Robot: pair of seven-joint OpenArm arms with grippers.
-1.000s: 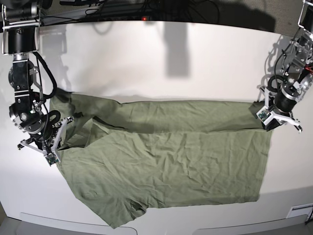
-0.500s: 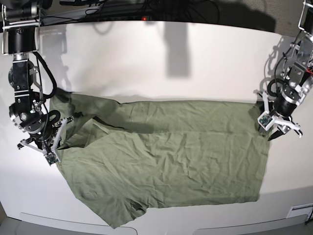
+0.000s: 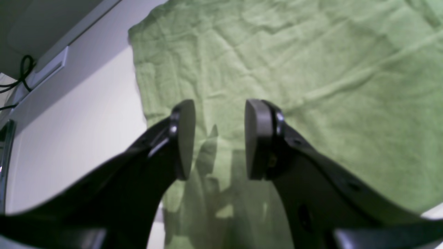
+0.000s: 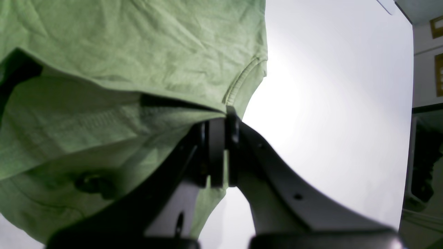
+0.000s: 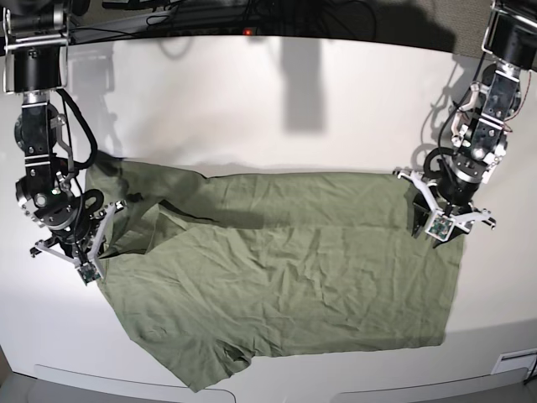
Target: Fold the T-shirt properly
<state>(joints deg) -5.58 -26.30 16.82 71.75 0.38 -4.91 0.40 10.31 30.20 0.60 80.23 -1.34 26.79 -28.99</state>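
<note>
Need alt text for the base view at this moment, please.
A wrinkled green T-shirt lies spread on a white table. The right gripper pinches its edge at the picture's left, and the left gripper hangs open over its far corner on the right.

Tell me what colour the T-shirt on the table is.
The T-shirt is plain olive green, without any pattern; the base view shows it best.

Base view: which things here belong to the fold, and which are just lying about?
Job:
- T-shirt
- left end effector, open above the shirt
- right end effector, shut on the shirt

Lying about:
- cables behind the table
</note>
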